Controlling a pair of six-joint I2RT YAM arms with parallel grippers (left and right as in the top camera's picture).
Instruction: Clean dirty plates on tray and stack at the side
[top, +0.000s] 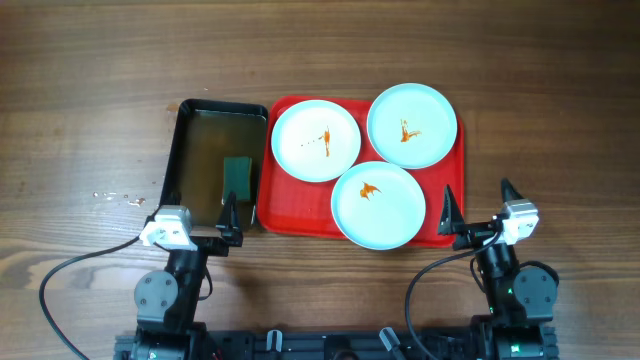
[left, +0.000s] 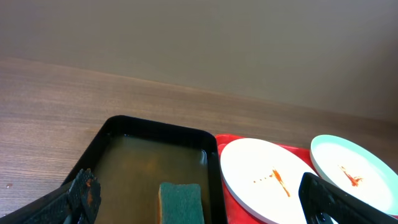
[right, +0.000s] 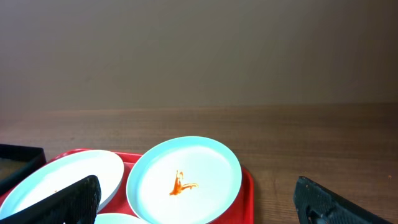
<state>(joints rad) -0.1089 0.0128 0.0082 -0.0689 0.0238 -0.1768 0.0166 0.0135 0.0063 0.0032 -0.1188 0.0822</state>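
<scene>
Three pale blue-white plates lie on the red tray (top: 283, 215), each with an orange-red smear: one at the left (top: 316, 140), one at the right (top: 412, 124), one at the front (top: 378, 205). The left plate (left: 264, 180) and right plate (left: 354, 171) show in the left wrist view. The right plate (right: 184, 179) and left plate (right: 65, 182) show in the right wrist view. My left gripper (top: 190, 205) is open and empty at the black pan's near edge. My right gripper (top: 480, 200) is open and empty, right of the tray's near corner.
A black deep pan (top: 180, 150) stands left of the tray, holding murky liquid and a green sponge (top: 237, 177). The sponge (left: 180, 202) also shows in the left wrist view. Small specks (top: 112, 197) lie on the wooden table left of the pan.
</scene>
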